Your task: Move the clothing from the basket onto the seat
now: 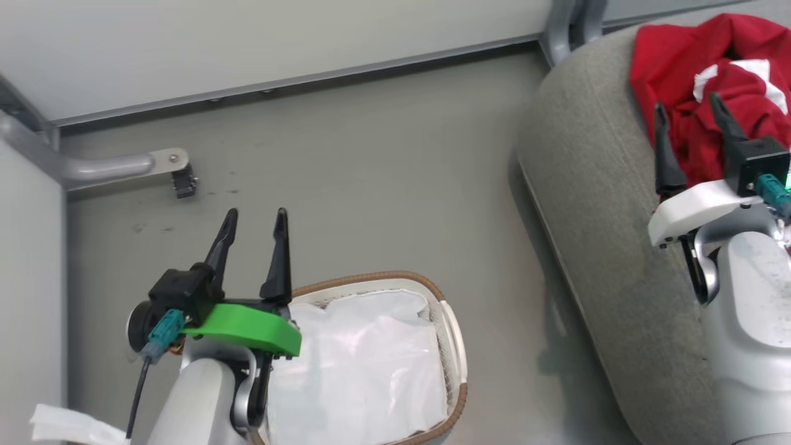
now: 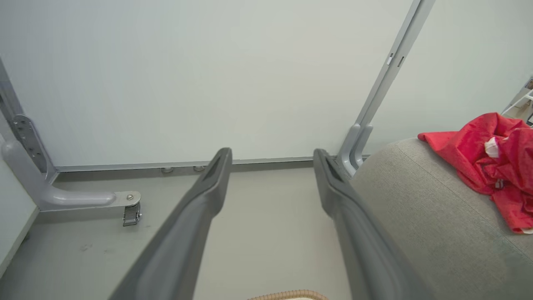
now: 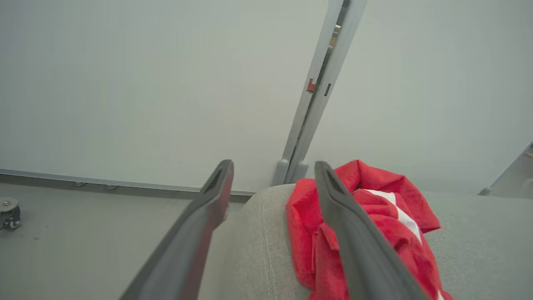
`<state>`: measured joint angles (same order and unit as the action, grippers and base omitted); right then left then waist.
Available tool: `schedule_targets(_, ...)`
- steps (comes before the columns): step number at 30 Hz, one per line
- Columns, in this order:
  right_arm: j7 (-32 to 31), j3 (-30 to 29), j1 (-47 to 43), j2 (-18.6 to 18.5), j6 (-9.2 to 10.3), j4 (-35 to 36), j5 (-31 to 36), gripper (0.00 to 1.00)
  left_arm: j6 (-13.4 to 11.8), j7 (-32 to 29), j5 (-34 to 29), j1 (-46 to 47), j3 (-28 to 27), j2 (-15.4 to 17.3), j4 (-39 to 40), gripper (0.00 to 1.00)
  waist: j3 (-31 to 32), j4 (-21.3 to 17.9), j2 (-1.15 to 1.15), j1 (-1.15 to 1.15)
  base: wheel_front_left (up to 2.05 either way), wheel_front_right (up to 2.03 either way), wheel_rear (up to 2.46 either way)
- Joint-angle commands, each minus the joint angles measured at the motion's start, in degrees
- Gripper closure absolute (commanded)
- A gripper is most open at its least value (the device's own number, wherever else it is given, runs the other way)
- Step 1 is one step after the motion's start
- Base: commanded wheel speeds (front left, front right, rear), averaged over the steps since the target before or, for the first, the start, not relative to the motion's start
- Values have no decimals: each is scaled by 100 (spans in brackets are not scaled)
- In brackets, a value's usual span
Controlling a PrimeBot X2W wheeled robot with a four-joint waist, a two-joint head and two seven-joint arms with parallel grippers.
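Observation:
The red clothing (image 1: pixel 710 80) with white trim lies in a crumpled heap on the grey seat (image 1: pixel 593 204) at the upper right, and the left wrist view also catches the clothing (image 2: pixel 487 162) on the seat (image 2: pixel 420 208). My right gripper (image 1: pixel 689 117) is open above the seat, just in front of the heap, holding nothing; the clothing (image 3: pixel 374 225) sits on the seat (image 3: pixel 258 254) behind the right finger in the right wrist view. The basket (image 1: pixel 454 346) stands on the floor at the bottom centre with just its white liner showing. My left gripper (image 1: pixel 256 225) hangs open over the basket's left rim.
A pale wall panel (image 1: pixel 247 49) runs along the back with a grey metal post (image 1: pixel 568 25). A curved grey bracket with a small castor (image 1: pixel 182 179) juts onto the floor at the left. A white tag on my left arm's cable shows at the bottom left.

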<state>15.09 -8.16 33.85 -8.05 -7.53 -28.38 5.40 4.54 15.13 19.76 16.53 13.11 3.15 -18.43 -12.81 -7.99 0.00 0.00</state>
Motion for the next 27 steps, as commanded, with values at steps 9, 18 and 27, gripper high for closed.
schedule_targets(9, 11, 252, -528, 321, 8, 241, -262, 0, -118, 1, -180, -524, -597, -19, -121, 0, 584, 659, 0, 0, 0, 0, 0)
schedule_targets(18, 11, 441, -1377, 500, 8, 547, -563, 0, -73, 1, -102, -971, -813, -24, -66, 0, 823, 847, 0, 0, 0, 0, 0)
schedule_targets(27, 11, 631, -2116, 505, 8, 723, -1063, 0, -137, 1, 31, -1388, -805, -24, 34, 0, 997, 795, 0, 0, 0, 0, 0)
